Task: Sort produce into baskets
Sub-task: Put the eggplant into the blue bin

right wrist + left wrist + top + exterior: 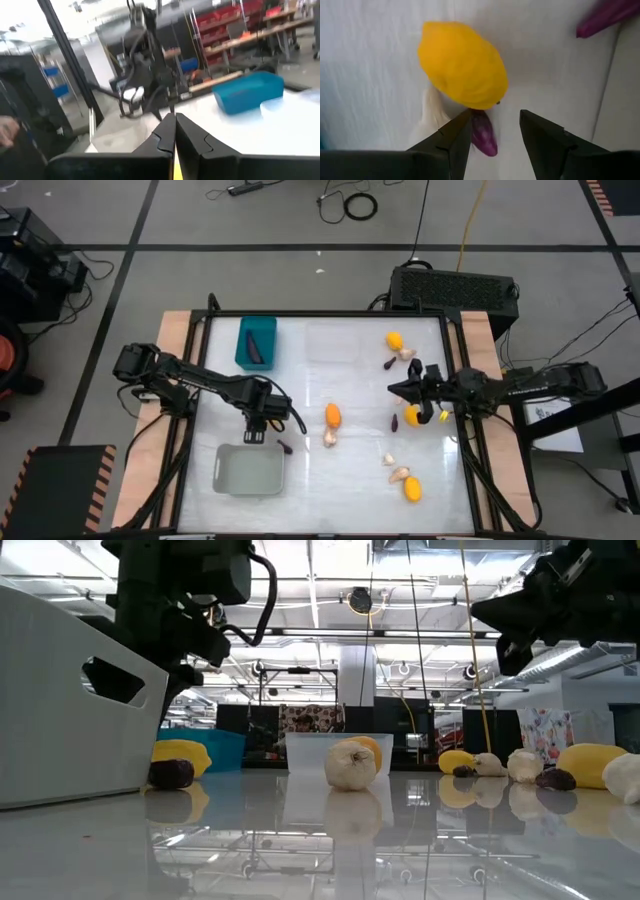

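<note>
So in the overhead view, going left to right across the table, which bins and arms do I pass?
Grey bin → teal bin → left gripper → clear bin → right gripper.

Yellow, purple, pale produce (333, 415) scattered mid-table and right; teal basket (256, 342) holds eggplant; grey basket (249, 470) near front.

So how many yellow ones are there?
5 yellow pieces. High view: one near the top, one in the middle, one beside the right gripper, one near the bottom; one more hidden under the left gripper. More may hide inside baskets.
</note>
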